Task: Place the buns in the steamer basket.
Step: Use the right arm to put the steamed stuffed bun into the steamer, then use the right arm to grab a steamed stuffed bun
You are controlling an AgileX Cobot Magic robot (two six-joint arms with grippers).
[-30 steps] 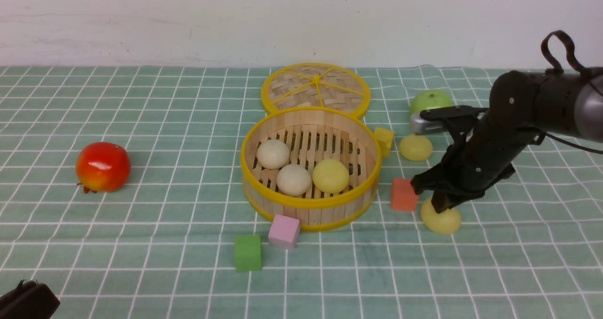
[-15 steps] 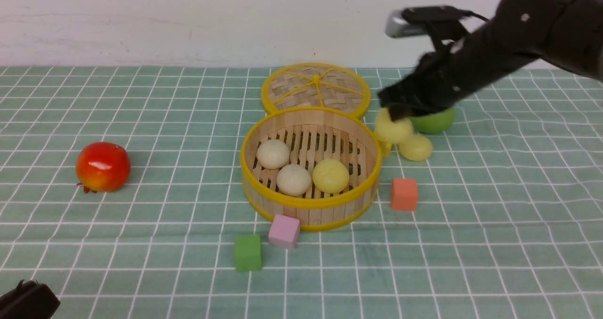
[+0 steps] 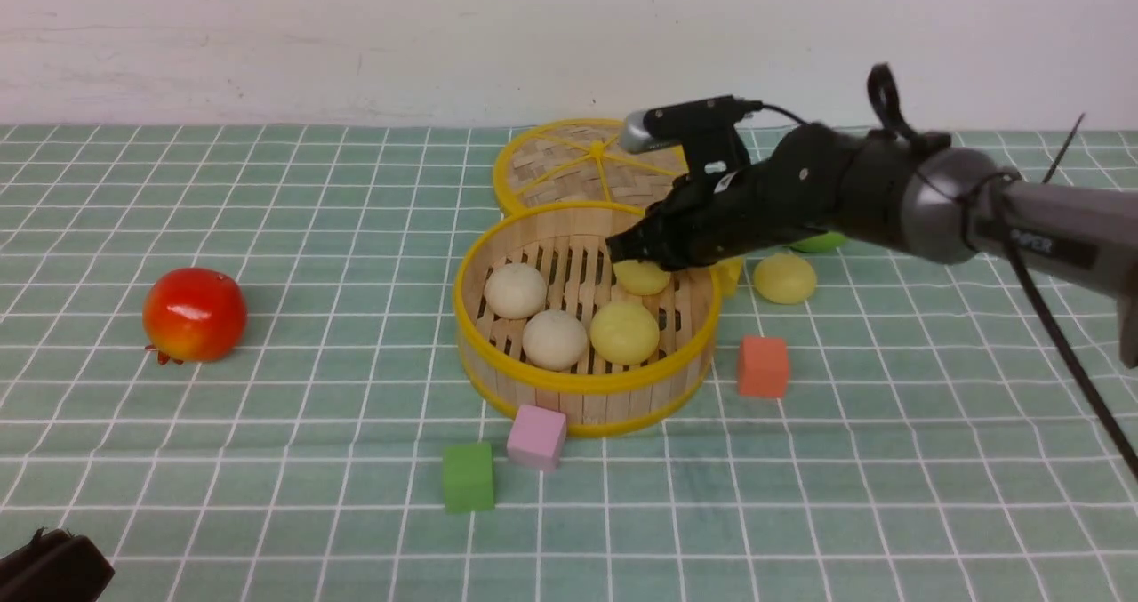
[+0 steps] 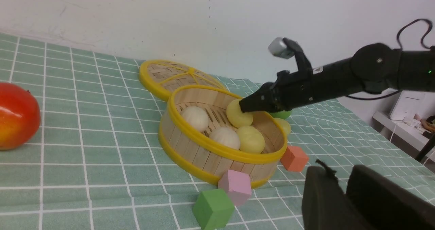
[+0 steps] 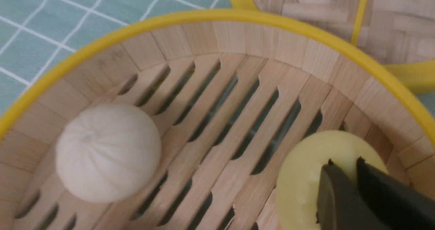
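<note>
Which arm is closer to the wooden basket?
Right. The right gripper hangs inside the steamer basket, on a yellow bun; the left gripper sits far off, low at the front left.

A round, shallow steamer basket (image 3: 582, 399) of light wood slats with yellow rims sits upright at the centre of the frame. Four smooth, domed buns are inside it. One off-white bun (image 3: 515, 290) lies at its left, and a second off-white bun (image 3: 554, 339) sits just below and right of it. A pale yellow bun (image 3: 624, 332) touches that one's right side. Another yellow bun (image 3: 642, 277) is by the upper right wall, with the tips of the right gripper (image 3: 625, 251) on its top. The fifth bun (image 3: 784, 278), also yellow, rests outside, right of the basket.
</note>
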